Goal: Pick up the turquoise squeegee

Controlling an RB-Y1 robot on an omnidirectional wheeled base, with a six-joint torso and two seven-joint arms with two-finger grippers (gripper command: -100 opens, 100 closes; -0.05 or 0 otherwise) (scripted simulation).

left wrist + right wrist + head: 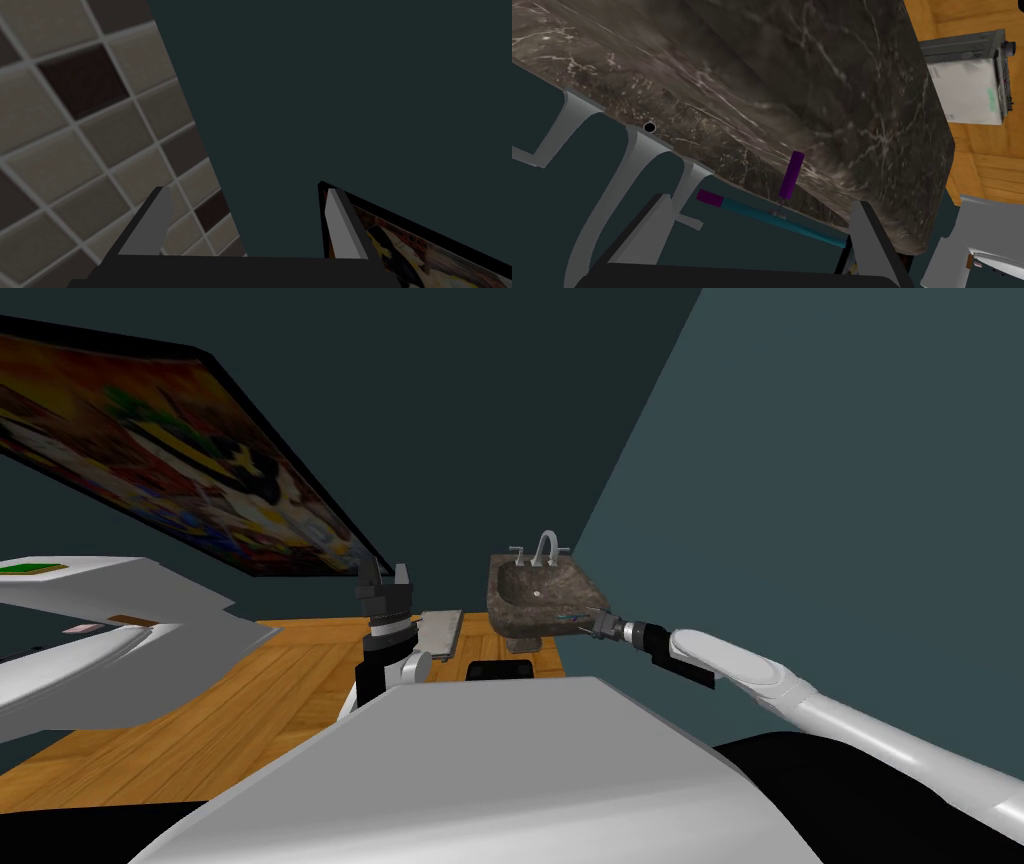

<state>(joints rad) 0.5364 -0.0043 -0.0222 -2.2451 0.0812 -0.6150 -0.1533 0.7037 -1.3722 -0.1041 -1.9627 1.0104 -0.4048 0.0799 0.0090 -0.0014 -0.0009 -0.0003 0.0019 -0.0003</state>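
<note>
Our right gripper sits closest to the lens. Its two blade fingers are spread wide, with nothing pressed between them. Just past their tips lies the one turquoise squeegee: a teal bar with a purple cap at one end and a purple handle standing off its middle. The bar runs across the gap between the two fingers, and one end reaches as far as a finger; we cannot tell whether they touch. It rests along the edge of the dark marble sink, and one small round hole shows in the stone close by.

From the head camera we see our right arm stretch from the lower right of the frame to the sink at centre right, with the gripper at the basin's front rim. One grey faucet with two handles stands at the back of the basin.

Our left gripper is raised at the centre of the frame, left of the sink. Its two fingers are wide apart and hold nothing.

One grey boxy appliance lies on the wooden floor between that gripper and the sink, and one black object sits just below it. One large framed picture hangs at the upper left. At mid-left, white furniture carries three small flat items: one green, one brown and one pink.
</note>
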